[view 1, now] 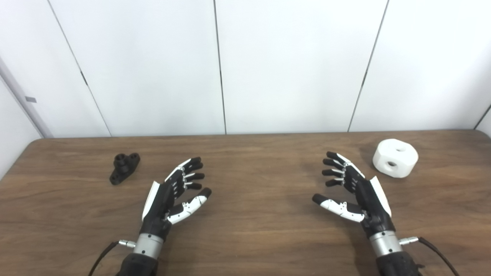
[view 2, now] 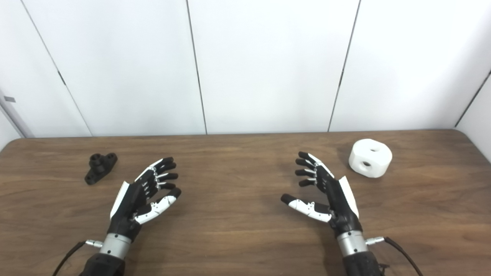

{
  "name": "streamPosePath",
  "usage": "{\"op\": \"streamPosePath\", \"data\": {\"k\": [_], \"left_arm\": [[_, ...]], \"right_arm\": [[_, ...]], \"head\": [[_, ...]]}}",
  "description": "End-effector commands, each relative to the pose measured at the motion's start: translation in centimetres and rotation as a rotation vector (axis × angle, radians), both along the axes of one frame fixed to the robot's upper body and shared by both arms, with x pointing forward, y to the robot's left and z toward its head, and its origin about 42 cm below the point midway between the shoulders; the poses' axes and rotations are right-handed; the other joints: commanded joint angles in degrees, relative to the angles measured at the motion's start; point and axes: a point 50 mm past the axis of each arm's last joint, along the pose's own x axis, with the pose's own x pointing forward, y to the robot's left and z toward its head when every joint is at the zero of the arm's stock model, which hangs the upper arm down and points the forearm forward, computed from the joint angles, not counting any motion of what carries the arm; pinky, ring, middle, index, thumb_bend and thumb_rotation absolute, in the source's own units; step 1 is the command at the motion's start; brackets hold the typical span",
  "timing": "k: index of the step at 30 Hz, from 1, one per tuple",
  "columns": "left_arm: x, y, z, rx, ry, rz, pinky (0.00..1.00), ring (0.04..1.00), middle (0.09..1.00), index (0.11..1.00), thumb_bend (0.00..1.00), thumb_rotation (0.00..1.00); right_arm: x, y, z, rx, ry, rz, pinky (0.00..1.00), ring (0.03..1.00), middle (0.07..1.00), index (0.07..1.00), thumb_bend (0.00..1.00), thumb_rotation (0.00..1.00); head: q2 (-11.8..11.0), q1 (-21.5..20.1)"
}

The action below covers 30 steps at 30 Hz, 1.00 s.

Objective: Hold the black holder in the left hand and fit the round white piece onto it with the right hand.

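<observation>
Black holder sits far left on the counter and the round white piece far right, both untouched, while my left robot hand and right robot hand wait wide and empty, so everything is left to do.

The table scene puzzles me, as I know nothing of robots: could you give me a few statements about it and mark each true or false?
1. The left hand already holds the black holder. False: the holder lies on the table, apart from that hand, on its outer side.
2. Both hands are open and hold nothing. True.
3. The round white piece sits beyond the right hand, toward the table's right end. True.
4. The white piece is already fitted onto the holder. False: they lie far apart, at opposite ends.
5. The white piece shows round holes. True.
</observation>
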Motion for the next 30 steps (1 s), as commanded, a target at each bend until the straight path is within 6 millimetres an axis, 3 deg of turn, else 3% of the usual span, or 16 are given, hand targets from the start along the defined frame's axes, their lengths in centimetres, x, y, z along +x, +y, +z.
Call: {"op": "streamPosePath", "data": {"k": [1,11,13,15,18,21,24,30], "left_arm": [[0.0,-0.5,0.7,-0.007,-0.03,0.006,0.69,0.779,0.844,0.865,0.56,0.19],[0.1,-0.6,0.6,-0.014,-0.029,0.008,0.67,0.775,0.841,0.854,0.57,0.19],[0.1,-0.8,0.6,-0.018,-0.026,0.008,0.67,0.775,0.84,0.854,0.58,0.19],[0.3,-1.2,0.3,-0.013,-0.037,-0.001,0.67,0.773,0.835,0.848,0.59,0.21],[0.7,-2.0,-0.2,-0.004,-0.047,-0.018,0.67,0.772,0.831,0.845,0.59,0.23],[0.6,-2.9,-0.4,0.001,-0.009,-0.003,0.67,0.767,0.829,0.844,0.59,0.2],[0.7,-3.5,-0.6,0.011,-0.008,-0.001,0.65,0.762,0.821,0.842,0.58,0.18],[0.9,-3.8,-0.6,0.01,-0.02,0.009,0.6,0.722,0.804,0.833,0.59,0.17]], "right_arm": [[0.8,0.1,1.8,-0.004,-0.07,0.014,0.62,0.738,0.817,0.86,0.6,0.35],[0.8,0.1,1.9,-0.009,-0.073,0.014,0.61,0.724,0.816,0.856,0.6,0.35],[0.8,0.0,1.9,-0.011,-0.071,0.009,0.61,0.724,0.815,0.855,0.6,0.34],[0.8,-0.5,1.9,-0.008,-0.07,0.01,0.6,0.725,0.814,0.856,0.6,0.35],[0.9,-1.3,2.0,0.004,-0.068,0.019,0.6,0.738,0.824,0.865,0.57,0.33],[0.9,-1.8,2.2,-0.017,-0.072,0.008,0.61,0.738,0.825,0.874,0.53,0.33],[0.8,-2.0,2.4,-0.021,-0.067,0.002,0.62,0.74,0.825,0.874,0.52,0.33],[0.4,-1.7,3.6,-0.002,-0.05,0.003,0.66,0.768,0.842,0.88,0.47,0.28]], "head": [[0.0,0.0],[-0.1,0.9],[-0.4,2.6],[-1.3,9.1],[-2.5,14.3],[-3.6,17.4],[-4.7,19.0],[-4.6,18.9]]}}
